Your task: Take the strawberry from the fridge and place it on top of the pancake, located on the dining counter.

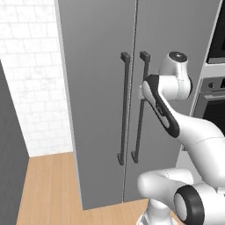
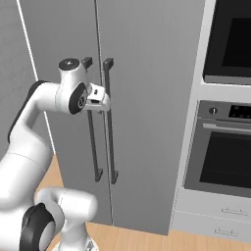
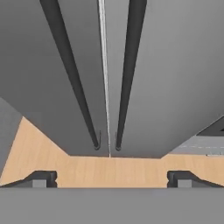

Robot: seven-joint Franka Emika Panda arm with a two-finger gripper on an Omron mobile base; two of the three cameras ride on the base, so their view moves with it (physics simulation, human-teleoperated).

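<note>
The fridge (image 1: 101, 101) is standing shut, its two grey doors meeting at a thin seam, and no writing or brand mark is showing on them; since both doors are closed, nothing of its inside is showing. Two long dark bar handles are running down either side of the seam, the left handle (image 1: 124, 110) and the right handle (image 1: 140, 107) lying close together. The pincer (image 3: 112, 177) is hovering just in front of the handles at their upper part, looking down along them toward the floor; its two dark fingertips (image 3: 41, 178) are standing wide apart at the bottom corners of the hand view, spread and pinching nothing, with both handles and the seam lying between them further off. In the right base view the hand is sitting right beside the right handle (image 2: 110, 122), though I cannot tell whether it is touching. To the right of the fridge a built-in oven (image 2: 228, 152) with a dark glass door is sitting in pale cabinetry; any marks on its panel are too small to read; light wood floor (image 1: 48, 189) is running below, and white tiled wall (image 1: 30, 79) is showing to the left.
</note>
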